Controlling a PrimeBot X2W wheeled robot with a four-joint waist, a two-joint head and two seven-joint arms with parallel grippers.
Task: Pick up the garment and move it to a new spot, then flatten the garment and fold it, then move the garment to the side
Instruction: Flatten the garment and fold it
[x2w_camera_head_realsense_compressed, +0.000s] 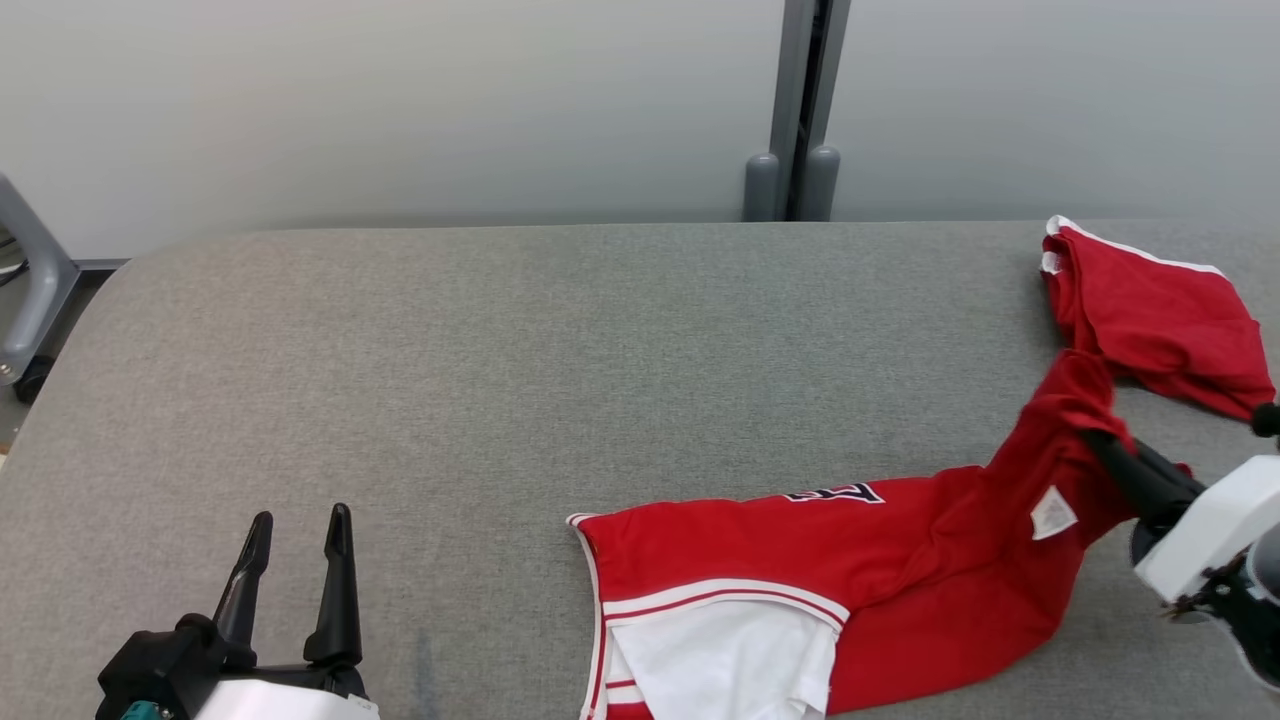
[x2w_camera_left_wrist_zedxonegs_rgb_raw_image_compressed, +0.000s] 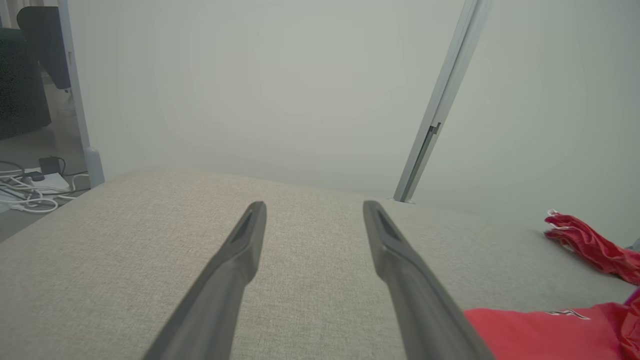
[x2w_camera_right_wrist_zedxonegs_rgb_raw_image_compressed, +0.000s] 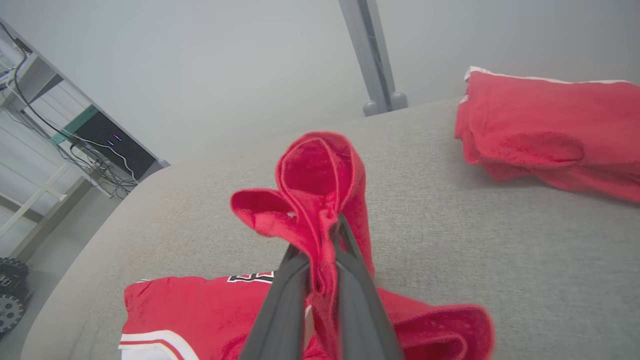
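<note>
Pinched red cloth sits closest to the right wrist camera: the right gripper (x2w_camera_right_wrist_zedxonegs_rgb_raw_image_compressed: 334, 235) has its 2 dark fingers nearly closed on a raised fold of the garment (x2w_camera_right_wrist_zedxonegs_rgb_raw_image_compressed: 320, 170), lifting that fold clear of the table (x2w_camera_right_wrist_zedxonegs_rgb_raw_image_compressed: 500, 260).

In the head view, the garment is a red sports piece in the lower right of the frame. Its body lies flat on the grey fabric tabletop and runs off the bottom edge of the frame. A white panel (x2w_camera_head_realsense_compressed: 730, 660) with red and white stripes shows at its lower left end, a dark printed mark (x2w_camera_head_realsense_compressed: 835, 493) sits on its upper edge, and a small white label (x2w_camera_head_realsense_compressed: 1052, 512) is near the held fold.

At the upper right, close to the table's far edge, lies a red bundle (x2w_camera_head_realsense_compressed: 1150, 310) with white trim. Whether it joins the held garment cannot be told.

Left and centre of the frame are open grey tabletop, reaching to a straight far edge and a rounded corner at the upper left.

At the lower left, well apart from the garment, the left gripper (x2w_camera_head_realsense_compressed: 300, 515) rests with its jaws spread wide, holding nothing.

Behind the far edge, a grey post (x2w_camera_head_realsense_compressed: 800, 110) rises against a pale wall.
</note>
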